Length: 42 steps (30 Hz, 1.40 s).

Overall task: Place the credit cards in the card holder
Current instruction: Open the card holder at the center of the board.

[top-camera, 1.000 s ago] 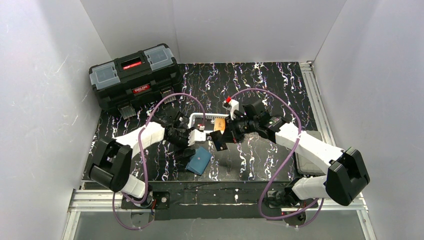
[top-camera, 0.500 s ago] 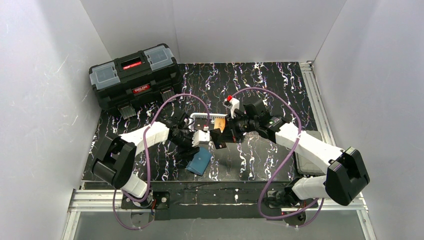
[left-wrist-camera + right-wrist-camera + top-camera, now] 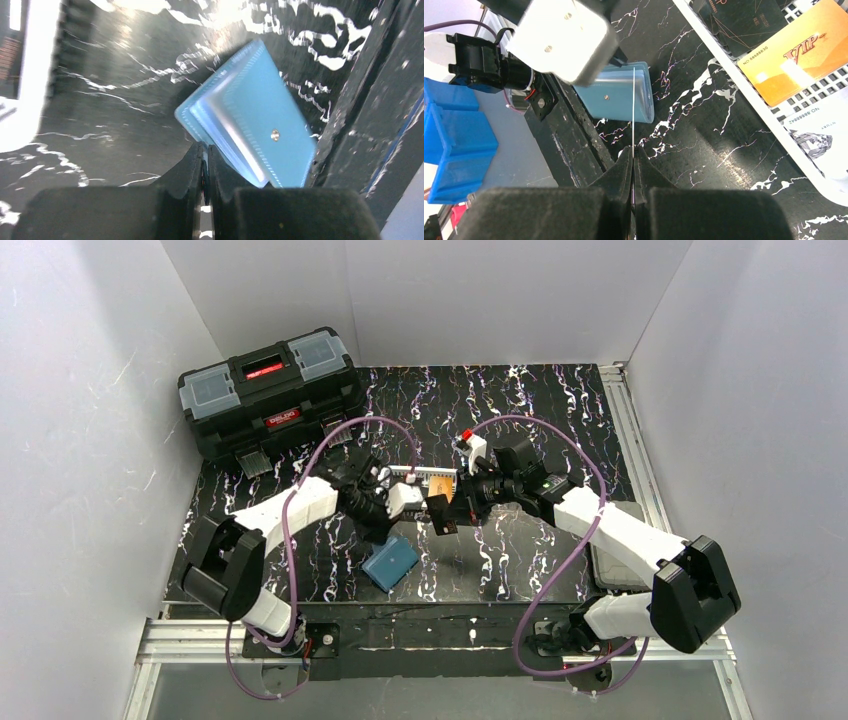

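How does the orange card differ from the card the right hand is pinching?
The orange card lies flat in the white basket; the pinched card is held above the table in the shut right hand. The orange card is bright, the pinched card dark. Both are thin rectangular cards.

My left arm (image 3: 290, 508) and right arm (image 3: 620, 528) both wear white shells between bulky black joints; a purple cable (image 3: 345, 432) loops along each. My left gripper (image 3: 204, 150) has matte black fingers.
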Motion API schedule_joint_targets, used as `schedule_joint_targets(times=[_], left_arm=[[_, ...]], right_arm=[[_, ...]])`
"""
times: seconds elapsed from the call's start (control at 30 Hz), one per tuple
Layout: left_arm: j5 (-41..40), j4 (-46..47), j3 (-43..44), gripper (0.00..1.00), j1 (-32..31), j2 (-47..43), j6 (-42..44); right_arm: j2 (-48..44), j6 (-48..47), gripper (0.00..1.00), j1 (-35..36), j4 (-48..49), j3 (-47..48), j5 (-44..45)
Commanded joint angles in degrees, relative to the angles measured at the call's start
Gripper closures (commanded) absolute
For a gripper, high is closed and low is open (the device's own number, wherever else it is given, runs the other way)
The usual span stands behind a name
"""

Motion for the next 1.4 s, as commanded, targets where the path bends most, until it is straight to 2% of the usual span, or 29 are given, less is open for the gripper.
schedule_joint_targets(times=[0.0, 0.17, 0.3, 0.43, 0.67, 0.77, 0.9, 1.13, 1.37], left_arm=[[-0.2, -4.4, 9.2, 1.0, -0.2, -4.7, -7.8], [-1.6, -8.4, 15.1, 1.0, -0.3, -7.9, -15.9], [-1.0, -8.6, 14.4, 1.0, -0.6, -9.0, -20.6], [-0.8, -8.1, 14.6, 1.0, -0.8, -7.7, -25.8], [5.1, -4.8, 20.1, 1.0, -0.9, -3.8, -38.0], [7.5, 0.1, 18.5, 1.0, -0.9, -3.1, -48.7], [5.7, 5.5, 10.3, 1.0, -0.4, -3.1, -58.4], [0.6, 5.0, -0.3, 1.0, 8.7, -4.3, -60.4], [1.5, 3.3, -0.7, 1.0, 17.6, -6.3, -57.2]], right_arm=[[-1.9, 0.9, 0.99, -0.2, 2.8, 0.8, -0.8], [-2.7, 2.1, 0.99, -0.8, 4.0, 0.2, 0.1], [-3.6, 3.1, 0.99, -1.2, 5.1, -0.6, -0.1], [-4.7, 3.6, 0.99, -1.3, 5.5, -1.4, -0.2], [-7.9, 3.6, 0.99, -2.2, 4.7, -3.1, 0.9], [-9.8, 3.2, 0.99, -3.1, 4.2, -3.9, 1.3], [-11.6, 2.8, 0.99, -4.3, 3.9, -5.1, 0.6], [-7.1, 2.8, 0.99, -4.5, 4.3, -5.1, -6.8], [-0.5, 4.2, 0.99, -3.9, 6.6, -3.8, -11.9]])
